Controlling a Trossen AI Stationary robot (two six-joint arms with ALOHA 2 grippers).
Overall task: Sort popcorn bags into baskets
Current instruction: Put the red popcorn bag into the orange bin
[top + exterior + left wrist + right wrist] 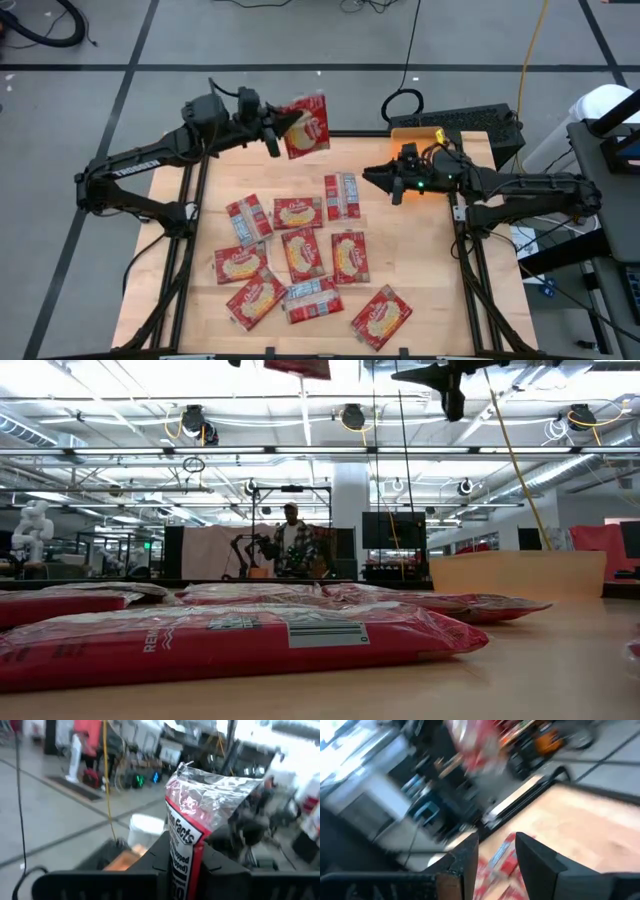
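Observation:
My left gripper (274, 136) is raised over the table's far edge, left of centre, and is shut on a red popcorn bag (305, 125). That bag's bottom edge (297, 368) shows at the top of the low view. Several more popcorn bags (300, 250) lie flat on the wooden table (420, 260), toward its near half. An orange basket (415, 130) stands at the far right corner, also visible as the basket (515, 572) in the low view. My right gripper (388, 180) hovers open by the basket, above the table, with nothing between its fingers (470, 857). My left gripper pinches the bag's near edge (182, 851) between its two fingers (157, 855). The fingers lie about level and point toward the table's far right. The bag sticks out beyond the fingertips, lifted clear of the table, its crimped end (210, 777) farthest from the gripper.
A black keyboard-like device (480, 122) and cables lie on the floor beyond the far right corner. Dark frame rails (470, 270) run along the table's left and right sides. A person (292, 540) stands far off in the room. Bare wood lies between the bags and the basket.

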